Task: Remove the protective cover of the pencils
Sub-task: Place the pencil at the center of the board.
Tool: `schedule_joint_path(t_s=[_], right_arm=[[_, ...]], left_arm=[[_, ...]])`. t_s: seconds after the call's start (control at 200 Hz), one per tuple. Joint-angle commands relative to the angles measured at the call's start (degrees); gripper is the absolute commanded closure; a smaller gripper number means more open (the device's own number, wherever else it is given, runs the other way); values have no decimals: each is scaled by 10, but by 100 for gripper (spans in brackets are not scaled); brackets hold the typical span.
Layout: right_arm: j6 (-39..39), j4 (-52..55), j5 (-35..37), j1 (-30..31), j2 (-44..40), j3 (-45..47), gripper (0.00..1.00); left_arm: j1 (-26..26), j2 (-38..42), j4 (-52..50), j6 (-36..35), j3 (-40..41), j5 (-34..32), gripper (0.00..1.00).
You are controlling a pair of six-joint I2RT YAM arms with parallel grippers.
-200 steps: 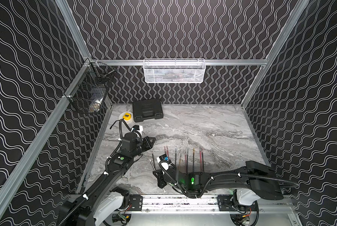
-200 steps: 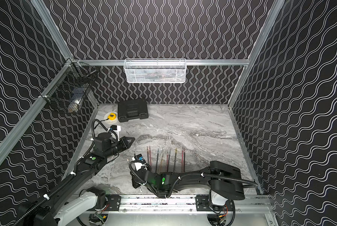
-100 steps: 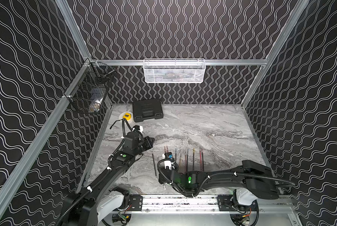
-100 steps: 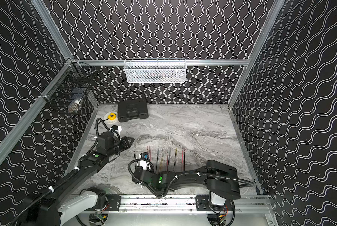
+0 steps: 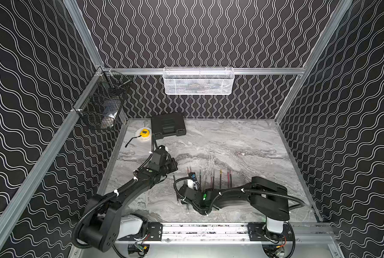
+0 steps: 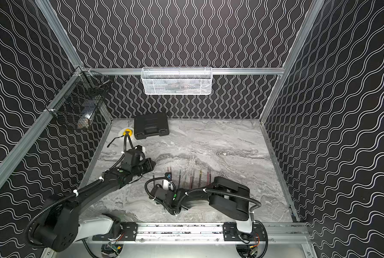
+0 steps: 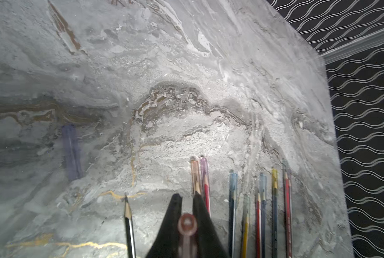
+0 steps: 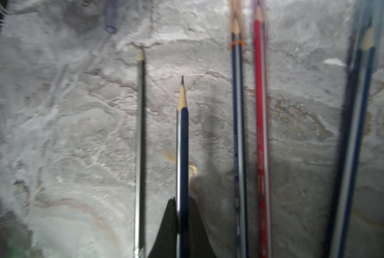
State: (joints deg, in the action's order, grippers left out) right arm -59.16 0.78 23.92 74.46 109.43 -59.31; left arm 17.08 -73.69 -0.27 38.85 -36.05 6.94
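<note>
Item: pencils (image 5: 211,179), laid side by side in a row on the grey marble tabletop (image 5: 231,143), towards its front edge and between the two arms. Condition: most of the row is seen with translucent tip covers still fitted, among them an orange-tinted cover (image 7: 195,170) and a purple-tinted cover (image 7: 204,170) just beside it. One black pencil (image 7: 129,225) is laid apart from the row with its point bare, and a loose purple cover (image 7: 71,152) is found on the marble well away from the row. Right gripper (image 8: 181,201): clamped narrowly on a dark blue pencil (image 8: 182,138), whose sharpened point is exposed. Left gripper (image 7: 186,197): closed tight on a reddish translucent cover (image 7: 187,223), seen end-on between the fingers. Step in hand, as judged: this cover is taken to be off the blue pencil, and neither part has yet been put down. Next move, as judged: the cover is to be released clear of the row and the bare pencil laid beside the black one. The next covered pencil is then to be gripped by its body and its cover drawn off straight along the axis.
</note>
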Motion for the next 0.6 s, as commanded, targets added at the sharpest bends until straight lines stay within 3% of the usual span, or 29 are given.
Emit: schedule_joint_path(t_s=[0.0, 0.23, 0.32, 0.595], right_arm=[[-20, 2, -14, -6, 11, -2, 100], [-21, 15, -3, -11, 13, -3, 100], [-18, 14, -5, -11, 11, -3, 89], [-14, 26, -2, -11, 7, -11, 80]], left_arm=[[8, -20, -11, -19, -11, -37, 100], [14, -80, -20, -28, -35, -57, 100], [16, -111, -31, -29, -50, -65, 100], [21, -180, -44, -28, -77, -79, 100]])
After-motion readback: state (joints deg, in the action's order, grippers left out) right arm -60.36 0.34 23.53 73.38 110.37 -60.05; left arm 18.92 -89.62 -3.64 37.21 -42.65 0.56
